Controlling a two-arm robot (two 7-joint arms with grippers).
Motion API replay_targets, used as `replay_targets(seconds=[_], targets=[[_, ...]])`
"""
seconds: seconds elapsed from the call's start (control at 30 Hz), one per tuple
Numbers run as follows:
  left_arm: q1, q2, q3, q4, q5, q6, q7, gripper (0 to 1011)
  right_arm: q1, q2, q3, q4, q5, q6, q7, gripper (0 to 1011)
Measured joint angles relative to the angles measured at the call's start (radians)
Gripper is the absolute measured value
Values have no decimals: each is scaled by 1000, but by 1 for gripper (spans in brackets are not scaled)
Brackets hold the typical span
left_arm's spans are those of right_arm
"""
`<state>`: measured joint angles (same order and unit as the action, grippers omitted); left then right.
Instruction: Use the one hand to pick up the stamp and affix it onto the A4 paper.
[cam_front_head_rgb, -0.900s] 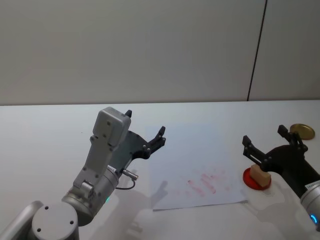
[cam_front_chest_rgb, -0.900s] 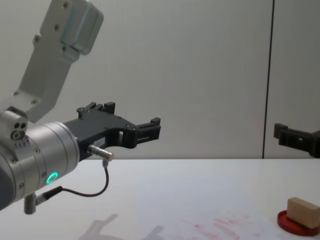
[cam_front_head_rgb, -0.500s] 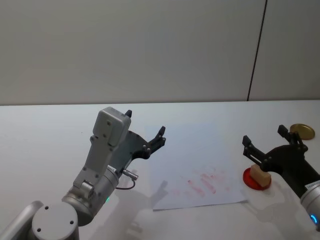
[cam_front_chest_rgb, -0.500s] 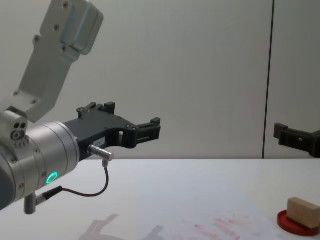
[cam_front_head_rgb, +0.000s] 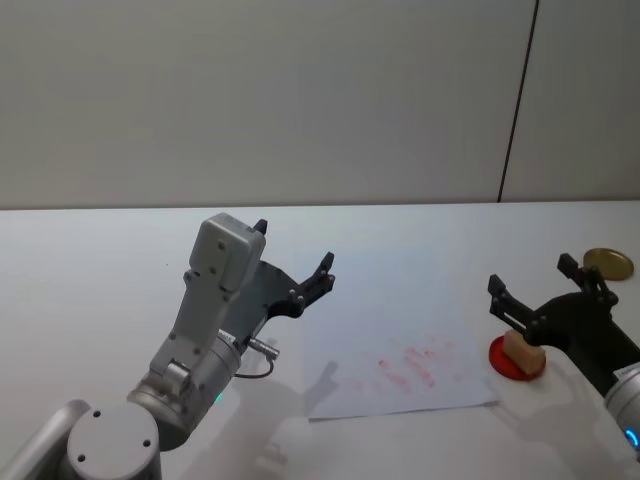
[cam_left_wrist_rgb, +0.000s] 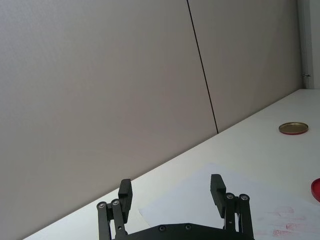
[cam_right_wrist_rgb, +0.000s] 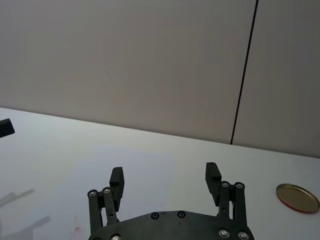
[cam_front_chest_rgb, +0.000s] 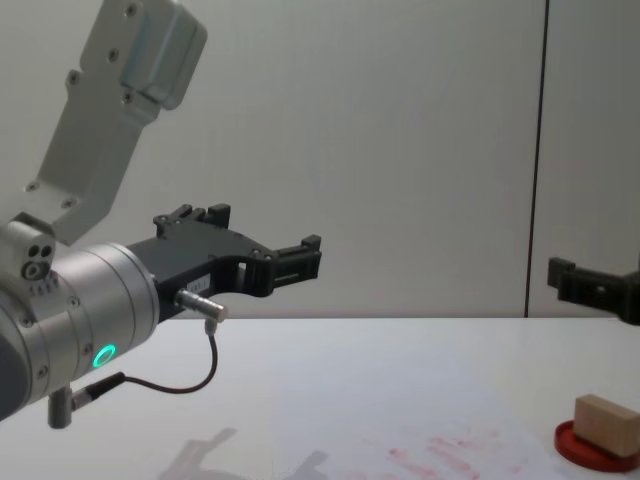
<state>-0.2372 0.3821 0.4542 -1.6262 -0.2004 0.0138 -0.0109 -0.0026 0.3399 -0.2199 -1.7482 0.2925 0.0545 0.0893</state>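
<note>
While above stamp (cam_front_head_rgb: 521, 347), right gripper (cam_front_head_rgb: 530, 275) spread

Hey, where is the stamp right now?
In the head view the stamp sits on the red ink pad at the right of the table, just right of the paper, under the open right end effector.

Head view: the right gripper (cam_front_head_rgb: 532, 278) covers part of the ink pad (cam_front_head_rgb: 503, 360) and the far corner of the stamp (cam_front_head_rgb: 522, 349). Its arm runs off the lower right corner. The far edge of the A4 paper (cam_front_head_rgb: 400, 330) is barely separable from the table (cam_front_head_rgb: 90, 270).

Chest view: the right gripper is cut by the right edge, with one finger visible. The ink pad is clipped at the bottom edge.
</note>
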Motion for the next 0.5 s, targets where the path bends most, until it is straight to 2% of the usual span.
replay_targets(seconds=[0.5], targets=[[0, 0, 0, 0, 0, 0, 0, 993, 35, 17, 13, 82, -2, 81, 93, 1001]])
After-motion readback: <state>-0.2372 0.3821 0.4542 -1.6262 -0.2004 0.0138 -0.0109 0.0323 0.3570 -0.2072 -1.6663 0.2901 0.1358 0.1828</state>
